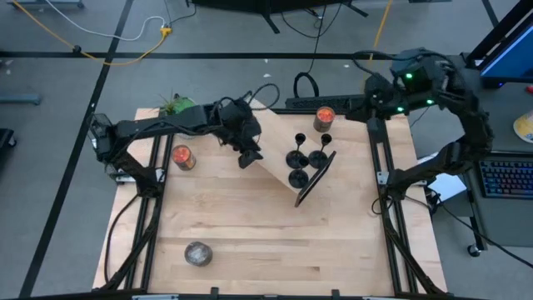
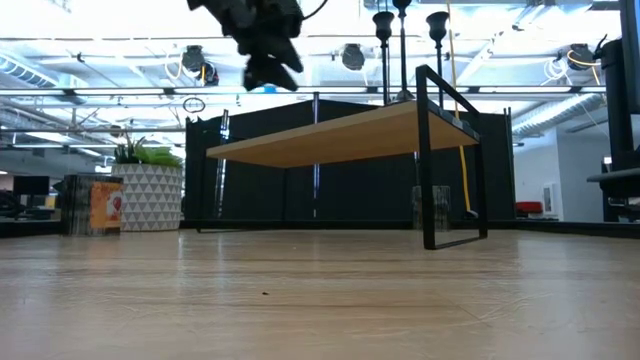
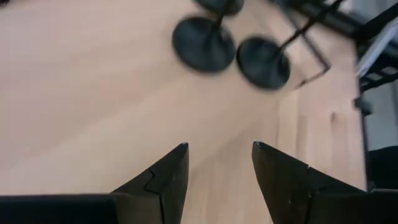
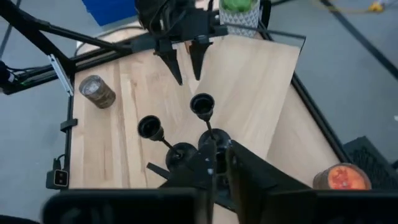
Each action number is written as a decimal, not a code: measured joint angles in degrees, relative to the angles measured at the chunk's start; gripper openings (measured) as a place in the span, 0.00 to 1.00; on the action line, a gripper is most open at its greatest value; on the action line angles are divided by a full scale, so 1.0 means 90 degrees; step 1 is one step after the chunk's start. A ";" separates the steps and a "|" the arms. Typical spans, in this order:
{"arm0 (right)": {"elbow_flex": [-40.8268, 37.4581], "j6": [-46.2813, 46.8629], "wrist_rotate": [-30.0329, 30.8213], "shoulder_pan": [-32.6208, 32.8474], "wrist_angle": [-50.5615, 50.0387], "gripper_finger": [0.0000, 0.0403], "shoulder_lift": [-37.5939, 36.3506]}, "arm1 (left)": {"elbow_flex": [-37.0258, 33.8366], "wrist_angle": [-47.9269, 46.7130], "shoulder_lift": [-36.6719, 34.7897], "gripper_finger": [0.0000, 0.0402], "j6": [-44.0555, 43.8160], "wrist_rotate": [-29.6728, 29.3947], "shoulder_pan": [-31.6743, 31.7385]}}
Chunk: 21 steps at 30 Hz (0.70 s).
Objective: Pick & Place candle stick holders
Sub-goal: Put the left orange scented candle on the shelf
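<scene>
Three black candle stick holders (image 1: pixel 296 158) (image 1: pixel 318 157) (image 1: pixel 298 177) stand upright on their round bases on a raised wooden shelf (image 1: pixel 279 137) with a black frame. They also show in the low view (image 2: pixel 383 25) and the left wrist view (image 3: pixel 204 43). My left gripper (image 3: pixel 217 152) is open and empty, pointing down above the shelf just left of the holders; it also shows in the high view (image 1: pixel 248 155) and the right wrist view (image 4: pixel 186 62). My right gripper (image 4: pixel 225 163) is shut and waits high at the table's far right.
One orange jar (image 1: pixel 183 157) stands at the table's left, another (image 1: pixel 324 118) at the far right behind the shelf. A grey jar (image 1: pixel 197 253) stands near the front left. A potted plant (image 1: pixel 175 104) stands at the far left corner.
</scene>
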 joint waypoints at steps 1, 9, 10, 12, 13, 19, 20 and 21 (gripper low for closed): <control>0.0000 -0.0018 0.0002 0.0000 0.0000 0.03 -0.0080 | 0.0000 -0.0203 -0.0054 0.46 -0.0096 -0.0181 -0.0088; 0.0000 -0.0140 0.0572 -0.0002 -0.0022 0.00 -0.0746 | -0.0002 -0.1763 -0.0576 0.46 -0.1183 -0.1831 -0.0825; -0.0009 -0.0163 0.0617 -0.0002 -0.0014 0.00 -0.0835 | -0.0002 -0.1865 -0.0641 0.46 -0.1327 -0.1983 -0.0920; -0.0194 -0.0179 0.0652 -0.0002 0.0044 0.00 -0.1054 | -0.0010 -0.2118 -0.0801 0.46 -0.1568 -0.2304 -0.1103; -0.0368 -0.0177 0.0651 -0.0002 0.0095 0.00 -0.1201 | -0.0010 -0.2159 -0.0861 0.46 -0.1670 -0.2437 -0.1196; -0.2326 -0.0001 0.0654 -0.0002 0.1250 0.00 -0.2418 | -0.0007 -0.2292 -0.1089 0.46 -0.1976 -0.2888 -0.1587; -0.2706 0.0028 0.0643 -0.0002 0.1517 0.00 -0.2642 | -0.0007 -0.2399 -0.1129 0.46 -0.2019 -0.2918 -0.1605; -0.3083 0.0046 0.0633 -0.0002 0.1776 0.00 -0.2878 | -0.0010 -0.2507 -0.1156 0.46 -0.2058 -0.2942 -0.1625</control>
